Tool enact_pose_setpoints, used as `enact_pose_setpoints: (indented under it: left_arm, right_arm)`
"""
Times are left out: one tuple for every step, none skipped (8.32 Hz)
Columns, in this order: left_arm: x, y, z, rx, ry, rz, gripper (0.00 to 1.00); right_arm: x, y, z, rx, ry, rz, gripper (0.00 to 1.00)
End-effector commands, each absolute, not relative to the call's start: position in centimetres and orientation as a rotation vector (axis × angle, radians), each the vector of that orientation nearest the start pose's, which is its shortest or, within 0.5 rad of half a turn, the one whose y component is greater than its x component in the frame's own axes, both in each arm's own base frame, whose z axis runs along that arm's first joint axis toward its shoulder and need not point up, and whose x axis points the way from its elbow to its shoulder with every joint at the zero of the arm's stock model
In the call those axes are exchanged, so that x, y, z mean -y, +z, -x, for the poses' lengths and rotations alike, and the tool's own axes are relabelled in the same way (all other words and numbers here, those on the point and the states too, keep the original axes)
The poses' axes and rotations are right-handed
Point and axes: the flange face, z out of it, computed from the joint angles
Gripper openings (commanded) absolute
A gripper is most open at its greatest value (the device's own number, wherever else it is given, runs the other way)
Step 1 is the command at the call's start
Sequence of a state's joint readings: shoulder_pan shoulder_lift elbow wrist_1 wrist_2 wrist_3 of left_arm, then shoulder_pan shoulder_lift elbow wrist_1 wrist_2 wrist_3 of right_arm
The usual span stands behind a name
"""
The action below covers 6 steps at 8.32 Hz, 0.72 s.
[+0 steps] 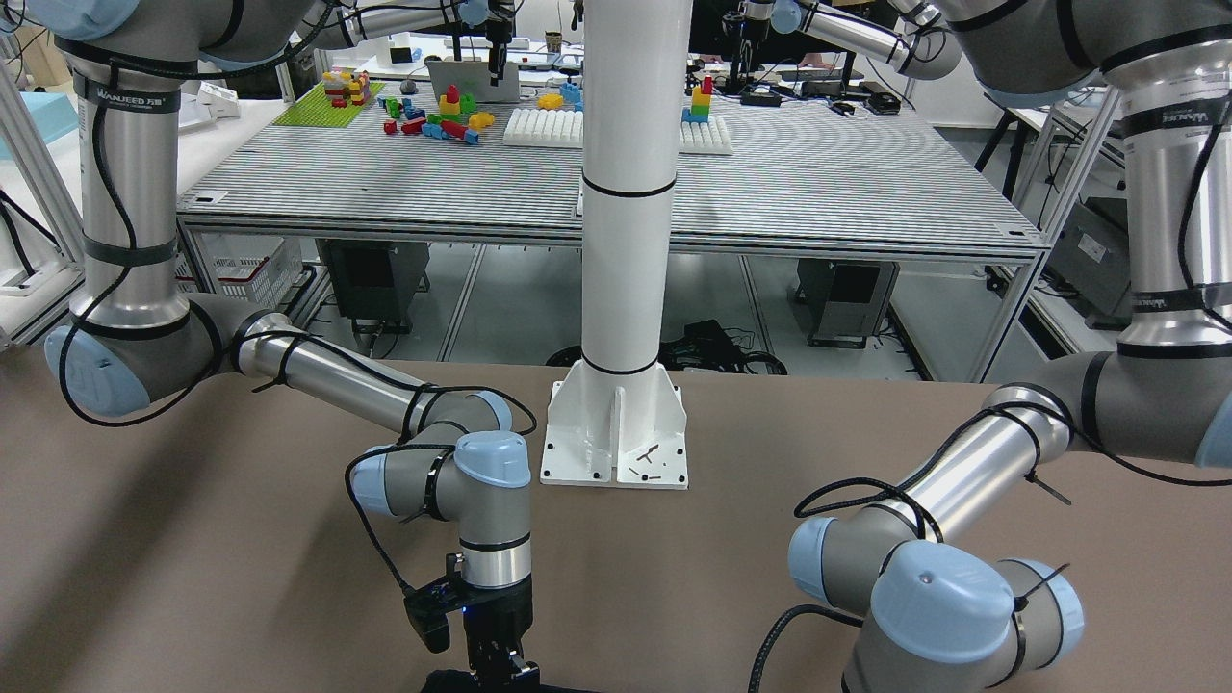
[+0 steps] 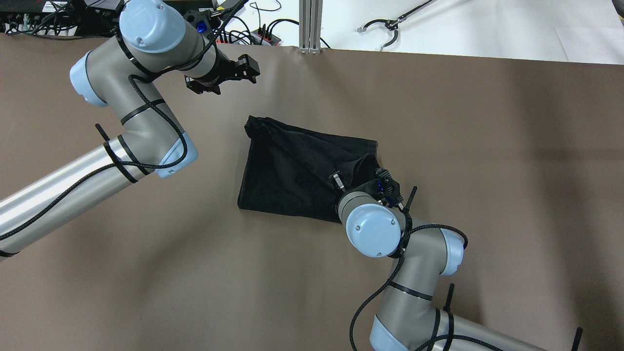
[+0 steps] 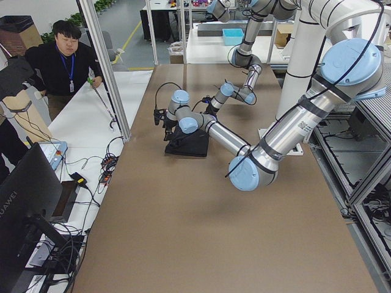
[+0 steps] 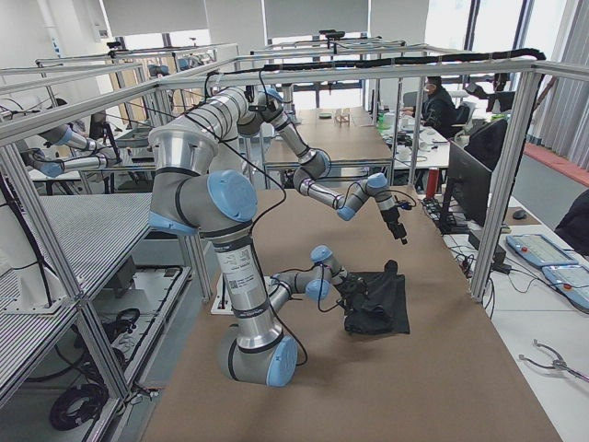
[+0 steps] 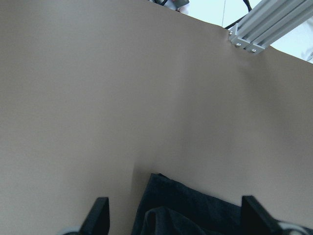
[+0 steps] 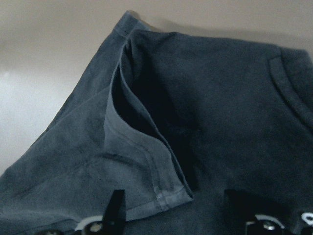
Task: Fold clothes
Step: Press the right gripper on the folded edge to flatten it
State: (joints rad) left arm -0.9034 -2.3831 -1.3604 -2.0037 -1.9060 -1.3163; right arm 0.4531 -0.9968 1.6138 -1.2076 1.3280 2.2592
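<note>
A black cloth (image 2: 287,170) lies on the brown desk (image 2: 438,122), near the middle and a bit closer to the edge away from the robot. It is not flat: one part is folded over the rest, and a corner with a sewn edge (image 6: 166,193) sticks up a little. The right pincer (image 6: 176,215) hangs low over the cloth's corner nearest the robot's right side. Its two fingers (image 6: 116,208) are spread apart and grip nothing (the sewn corner sits right between them). The left pincer (image 5: 177,218) floats over bare desk just past the cloth's far corner, near the far edge. It is spread wide too, with nothing in it.
</note>
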Motion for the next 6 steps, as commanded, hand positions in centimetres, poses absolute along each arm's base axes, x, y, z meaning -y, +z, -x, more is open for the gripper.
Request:
enact_pose_setpoints:
  left_arm:
    - [66.1,20.5,-39.3,-1.026,-0.414,-0.307,0.95]
    - [65.9,21.0,-39.3,-1.025,-0.413,-0.306,0.94]
    - [66.0,21.4,-39.2,-1.022,-0.415,-0.305,0.94]
    - [66.0,21.5,-39.1,-1.022,-0.415,-0.305,0.94]
    - [66.0,21.5,-39.1,-1.021,-0.415,-0.304,0.95]
    - [65.9,21.6,-39.1,-1.022,-0.415,-0.305,0.95]
  right_arm:
    - [43.5,26.8,55.8,1.063,1.201,-0.136,0.58]
    - [43.8,27.0,55.8,1.06,1.207,-0.158,0.58]
    - [44.1,27.1,55.7,1.058,1.216,-0.186,0.58]
    - [44.5,27.1,55.5,1.057,1.228,-0.211,0.57]
    - [45.3,27.6,55.5,1.047,1.243,-0.24,0.54]
    - [46.2,26.7,55.3,1.058,1.263,-0.269,0.45]
